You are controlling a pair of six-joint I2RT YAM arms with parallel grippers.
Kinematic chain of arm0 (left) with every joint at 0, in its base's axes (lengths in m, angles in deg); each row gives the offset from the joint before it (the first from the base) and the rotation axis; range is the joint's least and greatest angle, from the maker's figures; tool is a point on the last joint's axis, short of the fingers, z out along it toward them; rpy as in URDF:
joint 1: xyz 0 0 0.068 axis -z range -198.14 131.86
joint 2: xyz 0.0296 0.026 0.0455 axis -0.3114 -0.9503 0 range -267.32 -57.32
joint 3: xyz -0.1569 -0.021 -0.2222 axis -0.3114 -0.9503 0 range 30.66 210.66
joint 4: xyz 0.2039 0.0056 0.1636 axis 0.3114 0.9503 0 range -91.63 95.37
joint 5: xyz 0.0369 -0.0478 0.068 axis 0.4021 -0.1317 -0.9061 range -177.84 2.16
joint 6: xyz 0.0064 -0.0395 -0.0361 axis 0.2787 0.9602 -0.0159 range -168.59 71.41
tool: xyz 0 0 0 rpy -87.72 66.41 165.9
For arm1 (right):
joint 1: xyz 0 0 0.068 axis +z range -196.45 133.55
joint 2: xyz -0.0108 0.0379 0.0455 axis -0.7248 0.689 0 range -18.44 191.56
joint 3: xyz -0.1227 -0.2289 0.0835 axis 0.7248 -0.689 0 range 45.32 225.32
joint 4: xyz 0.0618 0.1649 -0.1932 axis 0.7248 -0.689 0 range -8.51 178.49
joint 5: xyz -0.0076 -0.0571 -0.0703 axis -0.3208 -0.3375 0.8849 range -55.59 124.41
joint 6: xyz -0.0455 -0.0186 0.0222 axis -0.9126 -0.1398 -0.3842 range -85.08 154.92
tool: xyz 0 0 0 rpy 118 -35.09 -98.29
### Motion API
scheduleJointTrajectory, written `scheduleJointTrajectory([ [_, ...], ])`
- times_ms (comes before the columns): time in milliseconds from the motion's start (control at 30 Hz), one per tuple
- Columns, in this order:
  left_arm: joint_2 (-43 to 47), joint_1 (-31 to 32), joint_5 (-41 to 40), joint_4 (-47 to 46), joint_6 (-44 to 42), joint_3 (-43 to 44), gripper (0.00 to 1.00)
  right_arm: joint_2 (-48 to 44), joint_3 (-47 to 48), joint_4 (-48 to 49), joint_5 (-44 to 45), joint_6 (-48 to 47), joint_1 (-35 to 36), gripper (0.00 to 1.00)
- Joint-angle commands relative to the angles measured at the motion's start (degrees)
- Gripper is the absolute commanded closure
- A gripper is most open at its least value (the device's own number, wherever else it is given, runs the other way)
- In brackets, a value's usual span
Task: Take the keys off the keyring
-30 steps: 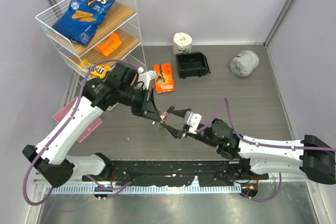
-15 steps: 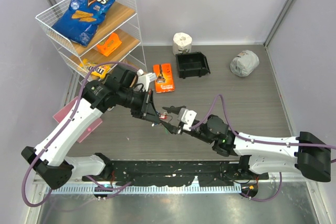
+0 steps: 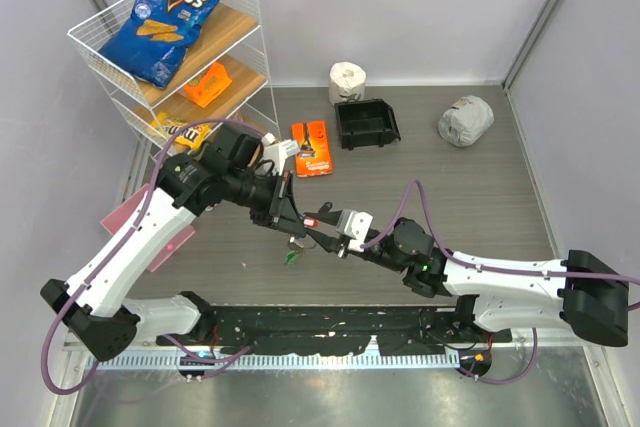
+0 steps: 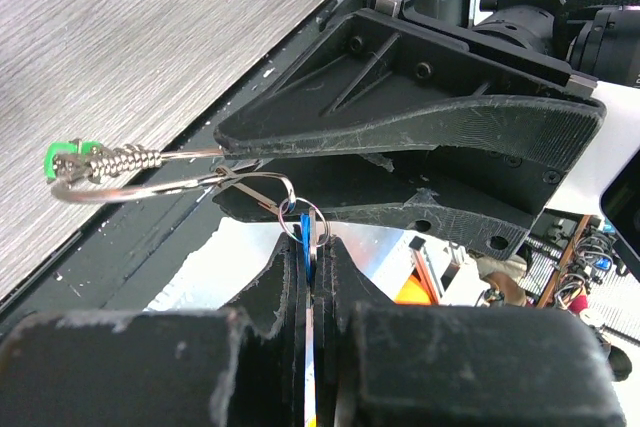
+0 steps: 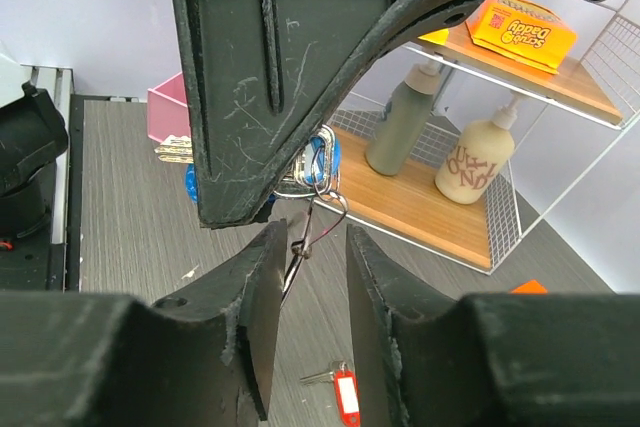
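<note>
My left gripper [image 3: 292,218] is shut on a thin blue-tagged key [image 4: 304,225], held above the table. A small ring links that key to the keyring [image 4: 140,190], a silver wire loop carrying a green tag [image 4: 68,158] on a short spring. The green tag hangs low in the top view [image 3: 291,256]. My right gripper [image 3: 329,238] meets the left one tip to tip. Its jaws stand a little apart around a wire loop [image 5: 327,209] without pinching it. A red-tagged key [image 5: 344,393] lies loose on the table below. More silver keys [image 5: 175,152] show behind the left finger.
An orange packet [image 3: 312,147], a black bin [image 3: 366,123], a paper roll [image 3: 347,79] and a grey bundle [image 3: 465,119] lie at the back. A wire shelf [image 3: 255,42] with a Doritos bag [image 3: 170,12] stands at the back left. A pink box [image 3: 135,217] sits left.
My right gripper has moved left and closed in on the left gripper's tips. The green tag has swung down below the grippers. The left arm has barely shifted.
</note>
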Motion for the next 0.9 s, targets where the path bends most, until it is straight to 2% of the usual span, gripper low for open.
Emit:
scheduleJointTrajectory([
  [0,1.8,0.3,2.5,-2.1,0.8,0.2,1.0,-0.2,2.0,3.3,-1.5,-0.6,-0.1,0.67],
  [100,1.6,0.4,2.4,-2.3,0.8,0.1,1.0,-0.1,2.2,3.0,-1.5,-0.8,-0.1,0.69],
  [167,1.6,0.4,2.4,-2.4,0.9,0.1,1.0,-0.1,2.2,2.9,-1.2,-0.8,-0.2,0.67],
  [233,1.6,0.3,2.3,-2.6,1.1,0.2,1.0,0.0,2.2,2.9,-0.9,-0.8,-0.1,0.56],
  [500,1.3,0.3,2.3,-2.7,1.2,0.2,1.0,0.8,3.0,2.6,0.4,-1.2,-0.1,0.59],
  [600,1.6,0.4,2.4,-2.9,1.5,0.2,1.0,1.5,4.0,1.6,4.8,-1.7,-0.1,0.64],
  [867,1.8,0.4,2.1,-4.5,2.6,-0.4,1.0,1.4,3.0,3.7,6.5,-2.0,-0.1,0.59],
])
